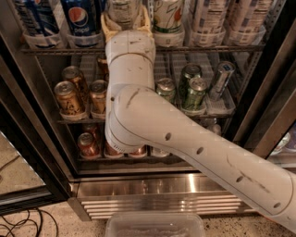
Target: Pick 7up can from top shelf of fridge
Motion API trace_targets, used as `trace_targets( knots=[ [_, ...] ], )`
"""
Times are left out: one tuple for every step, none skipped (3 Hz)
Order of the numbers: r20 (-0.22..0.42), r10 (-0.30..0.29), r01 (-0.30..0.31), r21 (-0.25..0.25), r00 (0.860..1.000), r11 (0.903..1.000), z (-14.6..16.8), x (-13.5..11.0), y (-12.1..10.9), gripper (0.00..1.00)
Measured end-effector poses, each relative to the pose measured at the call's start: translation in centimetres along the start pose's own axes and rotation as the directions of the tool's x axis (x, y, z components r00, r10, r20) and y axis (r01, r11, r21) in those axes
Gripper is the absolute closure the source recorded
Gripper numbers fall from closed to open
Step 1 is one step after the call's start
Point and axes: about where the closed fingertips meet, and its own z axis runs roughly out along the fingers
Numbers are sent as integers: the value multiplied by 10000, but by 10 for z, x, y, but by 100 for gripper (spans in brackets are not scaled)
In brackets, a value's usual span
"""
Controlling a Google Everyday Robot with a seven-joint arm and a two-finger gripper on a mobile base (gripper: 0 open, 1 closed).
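Note:
The fridge stands open in front of me. Its top shelf holds blue Pepsi cans on the left and white cans to the right. A white-and-green 7up can with a red-dot logo stands in the middle lane. My gripper is at the top shelf, reaching in around a pale can just left of that 7up can. This pale can's label faces away, so I cannot tell its brand. My white arm runs from the lower right up to the shelf and hides the middle of the fridge.
The rack below holds gold-brown cans on the left and green cans on the right. More cans sit on the bottom rack. The black door frame is at the right. A clear plastic bin lies on the floor in front.

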Motion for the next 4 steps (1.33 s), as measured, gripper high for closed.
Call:
trace_targets(
  knots=[
    [15, 40, -40, 30, 10000, 10000, 1, -1, -4, 100],
    [18, 41, -41, 31, 10000, 10000, 1, -2, -4, 100],
    [208, 14, -13, -46, 9998, 10000, 2, -6, -5, 100],
    [1258, -188, 231, -328, 9919, 9992, 23, -37, -13, 100]
  ],
)
